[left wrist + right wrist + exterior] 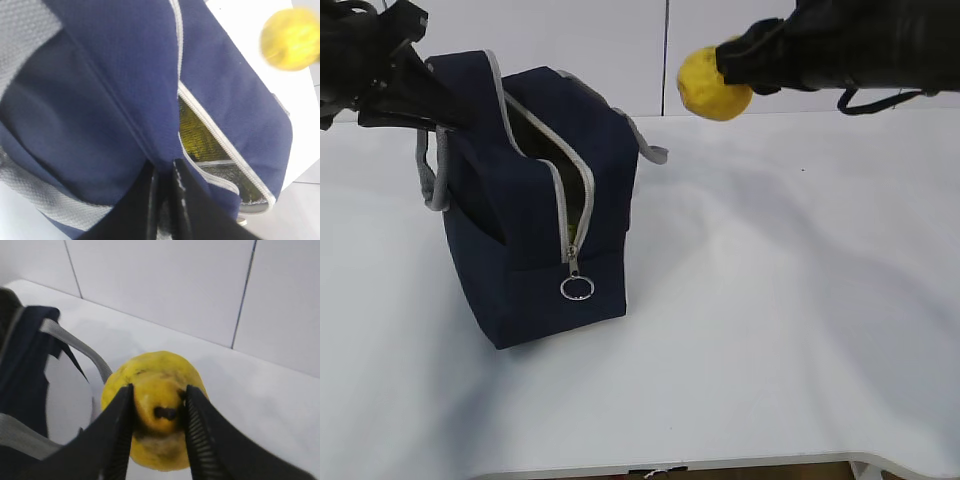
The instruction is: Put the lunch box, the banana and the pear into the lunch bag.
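Left tool pinched on lunch bag flap, holding mouth open; right tool clamps pear aloft, for dropping in.

My left arm, upper left of the exterior view, is wrapped in matte black, creased covering. My right arm, upper right there, wears the same black covering, with a thin black cable looping beneath it. In the right wrist view, lower centre, my right gripper has two black fingers with ribbed inner faces. In the left wrist view, bottom centre, my left gripper shows two ribbed black fingers.
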